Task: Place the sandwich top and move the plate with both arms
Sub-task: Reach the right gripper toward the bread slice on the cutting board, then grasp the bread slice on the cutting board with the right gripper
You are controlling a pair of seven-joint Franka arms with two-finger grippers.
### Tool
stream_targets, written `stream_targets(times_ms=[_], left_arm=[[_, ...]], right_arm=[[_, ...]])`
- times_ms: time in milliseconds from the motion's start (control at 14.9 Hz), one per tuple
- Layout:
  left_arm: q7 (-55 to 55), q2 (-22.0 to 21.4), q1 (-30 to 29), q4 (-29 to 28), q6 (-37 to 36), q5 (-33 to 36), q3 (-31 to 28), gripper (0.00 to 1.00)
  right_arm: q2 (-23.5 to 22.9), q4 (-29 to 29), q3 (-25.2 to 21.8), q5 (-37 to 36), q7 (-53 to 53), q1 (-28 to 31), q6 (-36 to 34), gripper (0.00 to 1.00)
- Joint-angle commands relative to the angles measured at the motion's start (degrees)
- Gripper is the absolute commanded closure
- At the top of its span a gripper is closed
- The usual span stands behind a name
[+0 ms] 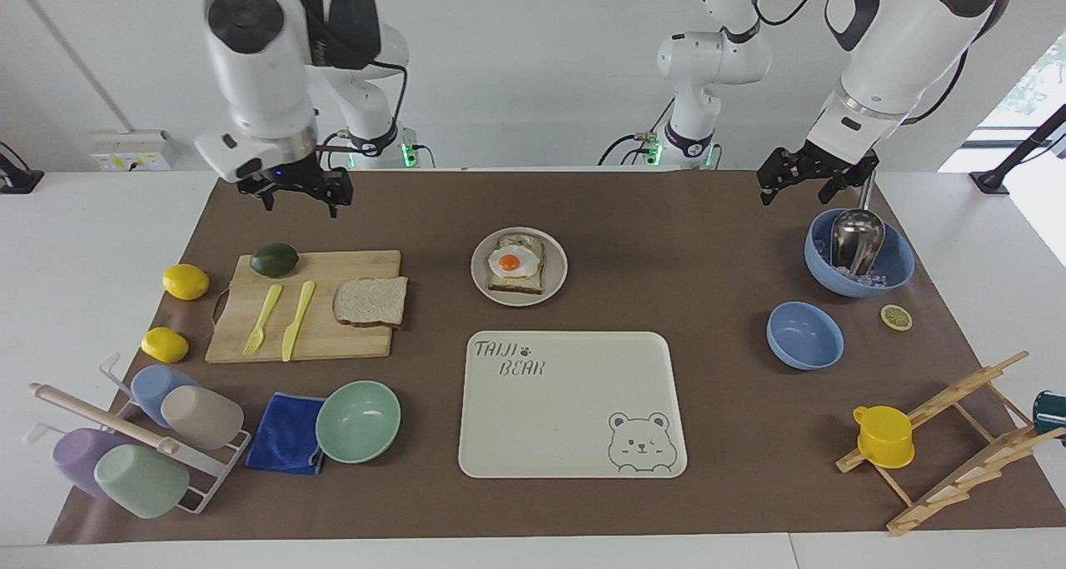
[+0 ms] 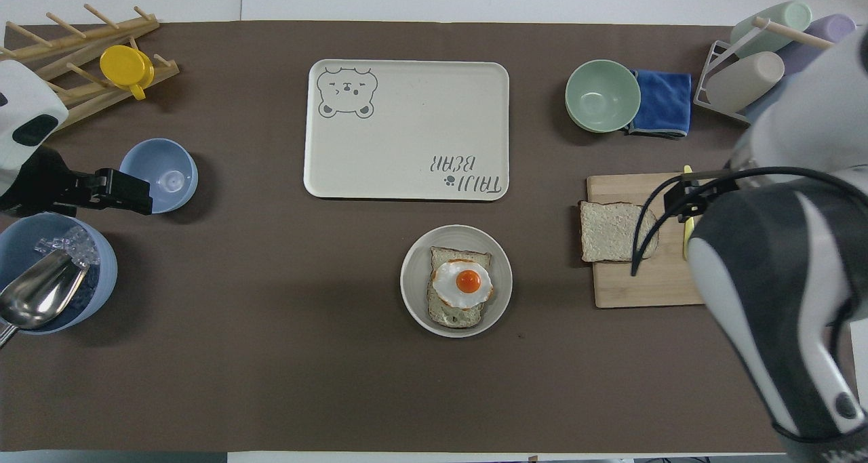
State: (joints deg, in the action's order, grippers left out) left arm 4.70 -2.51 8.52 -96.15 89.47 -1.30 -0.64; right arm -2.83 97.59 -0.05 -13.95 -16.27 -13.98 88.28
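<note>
The sandwich top [image 1: 371,301], a plain speckled slice, lies on the wooden cutting board [image 1: 350,344] at the right arm's end; it also shows in the overhead view [image 2: 614,231]. The plate [image 1: 556,284] sits mid-table and holds a toasted slice with a fried egg [image 1: 515,262]; the overhead view shows the plate [image 2: 415,273] too. My right gripper [image 1: 300,202] is open and empty, raised over the board near the avocado [image 1: 274,258]. In the overhead view it [image 2: 683,204] covers the board beside the slice. My left gripper [image 1: 801,190] waits open over the mat beside the ice bowl [image 1: 901,262].
The cream bear tray [image 1: 566,419] lies farther from the robots than the plate. A mint bowl [image 1: 358,421], blue cloth [image 1: 286,431] and cup rack [image 1: 141,436] lie past the board. A yellow knife and fork [image 1: 291,319], lemons [image 1: 185,282], small blue bowl [image 1: 804,336] and wooden rack [image 1: 958,436] are around.
</note>
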Motion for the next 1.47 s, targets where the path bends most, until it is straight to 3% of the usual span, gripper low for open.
stream_targets(times_ms=[0, 268, 536, 870, 1406], left_arm=[[0.48, -0.39, -0.25, 0.61, -0.96, -0.11, 0.02, 0.0], [0.48, -0.39, -0.25, 0.61, -0.96, -0.11, 0.02, 0.0], [0.48, -0.39, -0.25, 0.61, -0.96, -0.11, 0.02, 0.0], [0.48, -0.39, -0.25, 0.61, -1.05, -0.11, 0.02, 0.0], [0.48, -0.39, -0.25, 0.61, -0.96, -0.11, 0.02, 0.0]], right_arm=[[-6.2, 0.05, 0.05, -4.33, -8.75, -4.99, 2.24, 0.0], [-8.23, 7.77, 0.05, -6.52, -16.66, -9.99, 10.84, 0.0], [-14.65, 8.66, 0.14, -11.37, -23.71, -12.21, 13.83, 0.0], [-13.52, 15.95, 0.05, -12.33, -23.98, -10.54, 20.34, 0.0], [-13.69, 19.47, 0.05, -17.08, -25.12, -9.84, 21.49, 0.07]])
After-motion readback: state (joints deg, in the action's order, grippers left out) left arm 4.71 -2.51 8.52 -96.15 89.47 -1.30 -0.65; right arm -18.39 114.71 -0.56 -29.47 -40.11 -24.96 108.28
